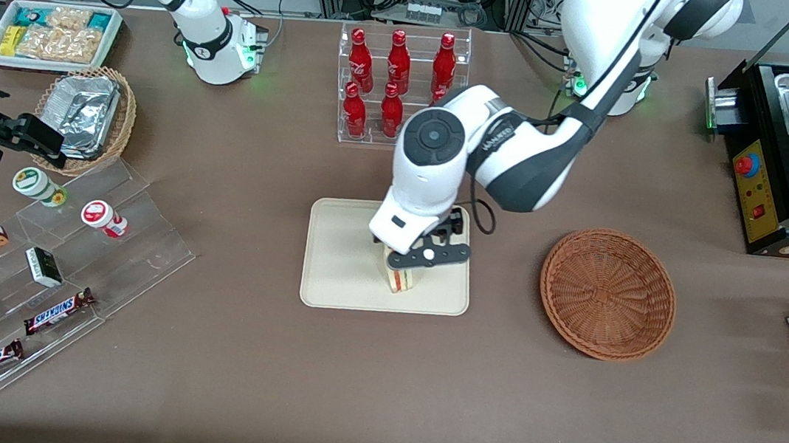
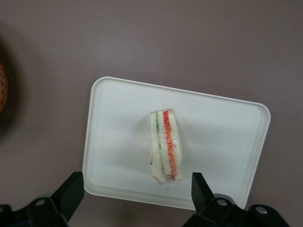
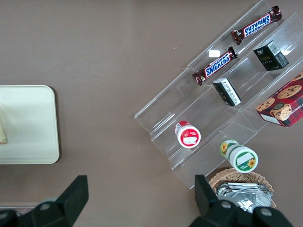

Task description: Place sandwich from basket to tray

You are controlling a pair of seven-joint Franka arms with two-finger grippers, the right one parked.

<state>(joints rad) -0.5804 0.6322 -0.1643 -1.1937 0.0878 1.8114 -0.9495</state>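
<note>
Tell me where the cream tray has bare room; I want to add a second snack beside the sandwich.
The flat cream-beige rectangular tray is bare toward the parked arm's end. Its other half is crowded: the triangular white-bread sandwich stands there, with the open gripper above it. The round reddish-brown wicker basket looks empty too.

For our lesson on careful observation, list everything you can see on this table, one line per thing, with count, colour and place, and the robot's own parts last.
sandwich: one, white with red and green layers, on the tray, standing on edge.
tray: one, cream, mid-table.
basket: one, reddish-brown wicker, holding nothing, toward the working arm's end.
cola bottles: six visible, red, in a clear rack farther from the front camera than the tray.
Snickers bars: two, brown, on clear steps toward the parked arm's end.
foil trays: silver, in a tan basket.
snack bin: one, white.
gripper: one, black fingers open, above the sandwich, not touching it.
</note>
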